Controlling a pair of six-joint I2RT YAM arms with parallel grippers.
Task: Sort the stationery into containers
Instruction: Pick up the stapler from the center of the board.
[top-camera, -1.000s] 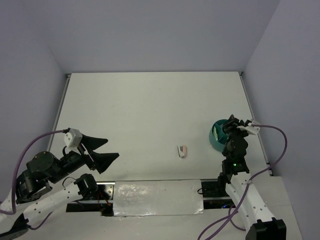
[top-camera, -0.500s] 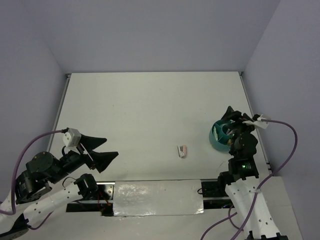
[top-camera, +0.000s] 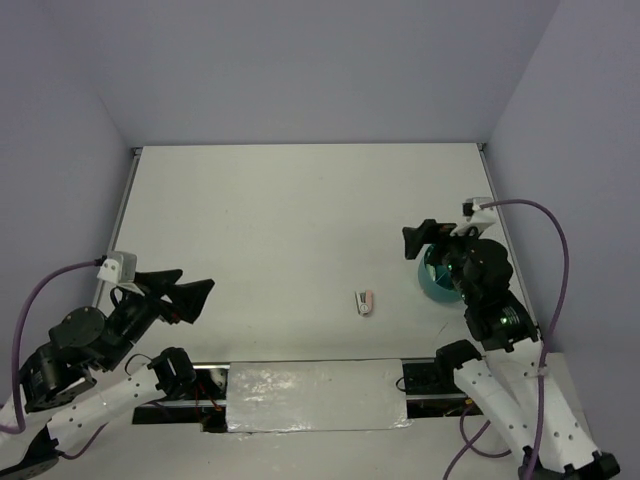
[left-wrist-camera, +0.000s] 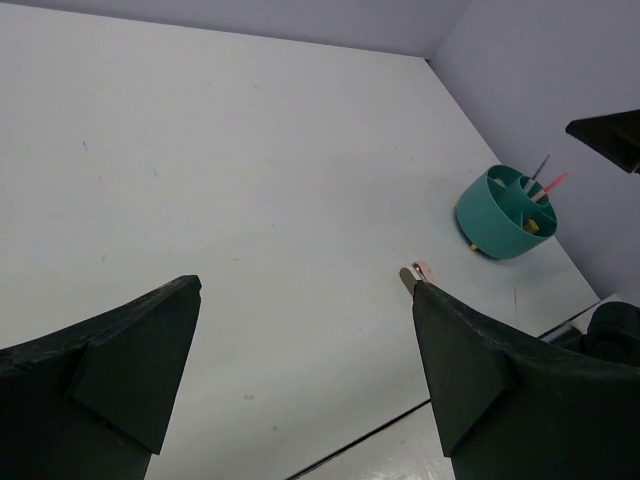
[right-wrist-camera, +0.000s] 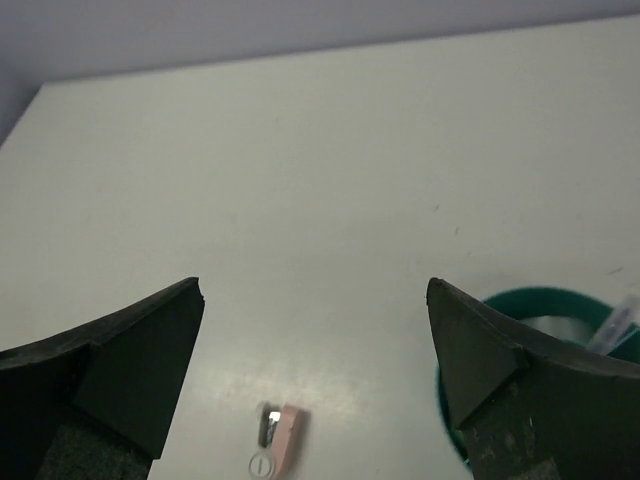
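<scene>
Moved: right gripper has lifted off the teal cup; left gripper drew back to lower left.
Grippers: both spread wide, empty.
Mini stapler: on the worktop, lower centre, left of the cup.

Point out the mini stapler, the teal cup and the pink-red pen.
mini stapler (top-camera: 364, 302): top external view, middle of its body.
teal cup (left-wrist-camera: 487, 226): left wrist view, outer wall.
pink-red pen (left-wrist-camera: 555, 182): left wrist view, shaft above the rim.
</scene>
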